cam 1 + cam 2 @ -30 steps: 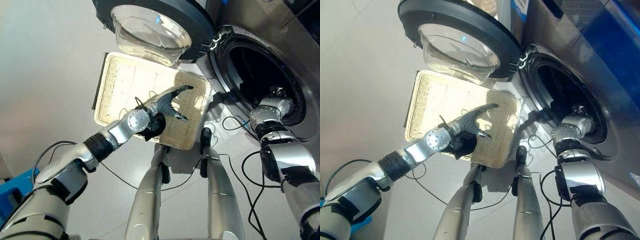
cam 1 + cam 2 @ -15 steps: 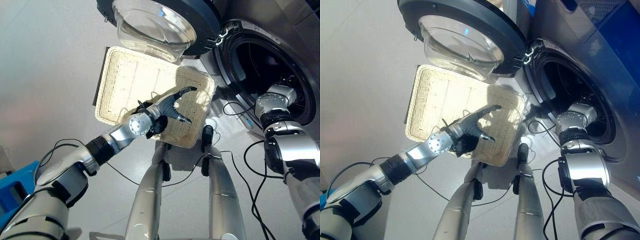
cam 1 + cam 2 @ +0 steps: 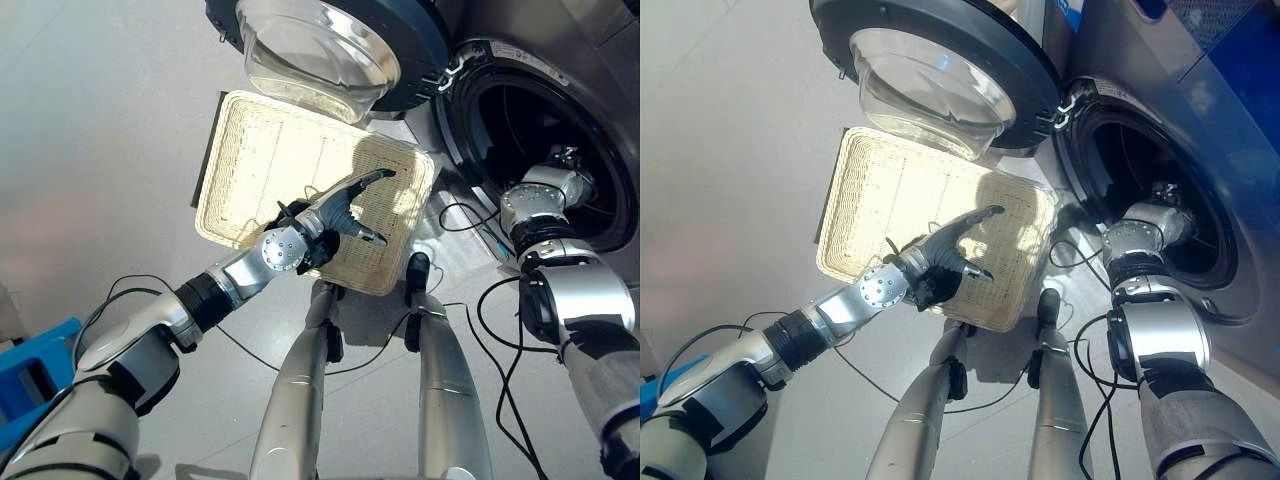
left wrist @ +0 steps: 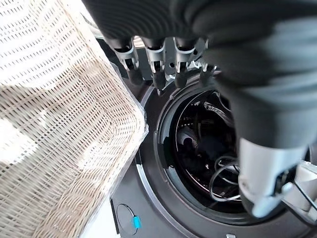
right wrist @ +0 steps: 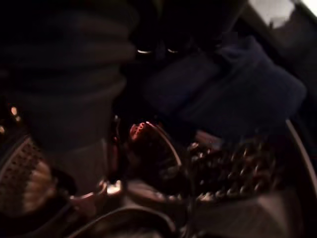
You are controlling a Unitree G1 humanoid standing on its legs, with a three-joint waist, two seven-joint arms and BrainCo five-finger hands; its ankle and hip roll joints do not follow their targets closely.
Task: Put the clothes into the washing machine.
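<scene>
Right arm is still reaching into the washing machine (image 3: pixel 520 130) drum; right hand's fingers hidden, grip unreadable. Dark blue clothes (image 5: pixel 233 94) lie inside. Left hand (image 3: pixel 335 215) hovers over wicker basket (image 3: pixel 260 160), fingers apart.

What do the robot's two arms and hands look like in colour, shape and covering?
Both arms are silver-grey rounded segments joined by black bands. The left hand has a dark ribbed cover, a round silver wrist disc and silver fingers with dark tips. The right hand shows a dark ribbed cover.
</scene>
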